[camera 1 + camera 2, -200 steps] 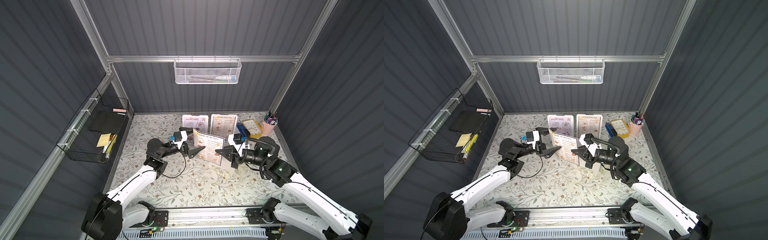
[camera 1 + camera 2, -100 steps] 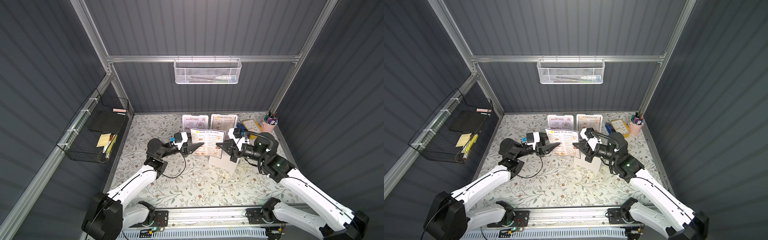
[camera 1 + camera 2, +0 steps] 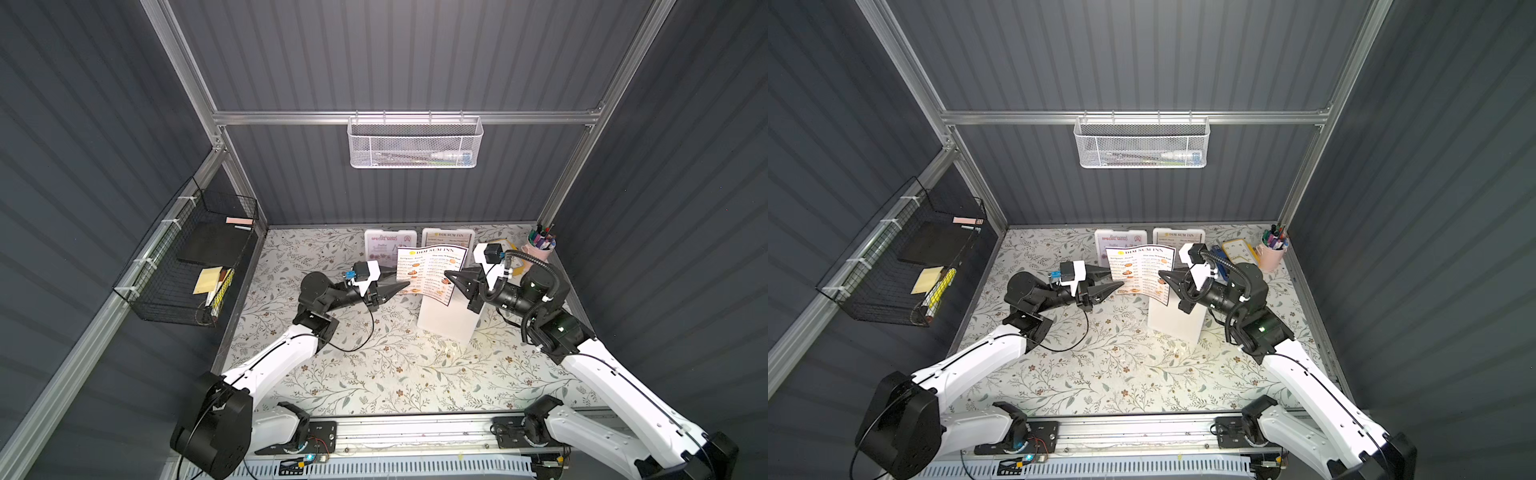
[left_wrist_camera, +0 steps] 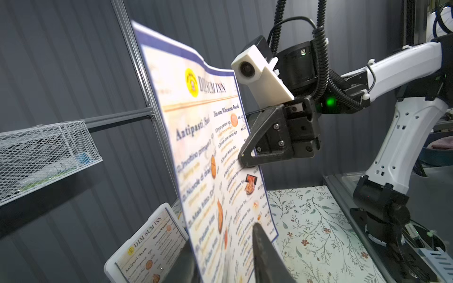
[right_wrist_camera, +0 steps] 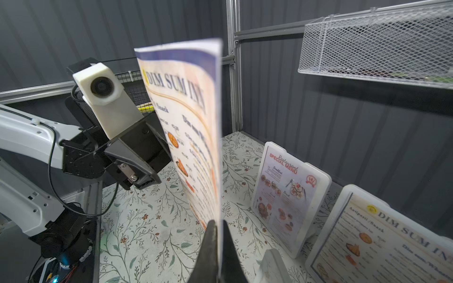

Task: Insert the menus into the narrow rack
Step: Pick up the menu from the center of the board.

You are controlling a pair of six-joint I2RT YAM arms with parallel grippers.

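White holder (image 3: 451, 322) sits on the worktop (image 3: 374, 374) at 1 o'clock. Over it the held menu (image 3: 430, 270) hangs upright and bowed, with the right tool (image 3: 451, 276) pinched shut on its 3 o'clock edge and the left tool (image 3: 402, 278) narrow around its 9 o'clock edge, grip unclear. Risk: the limp sheet buckles, slips from the one sure pinch or tears if the tools pull apart, before reaching the white holder, likely the target.

Taking the blank holder (image 3: 446, 320) as landmark: the loose DIM SUM INN menu (image 3: 430, 272) stands over its top. The special menu (image 3: 385, 245) and the mounted DIM SUM INN menu (image 3: 448, 237) are behind it. The pen cup (image 3: 540, 247) is behind and to its right, and the wire basket (image 3: 187, 266) is far to its left.
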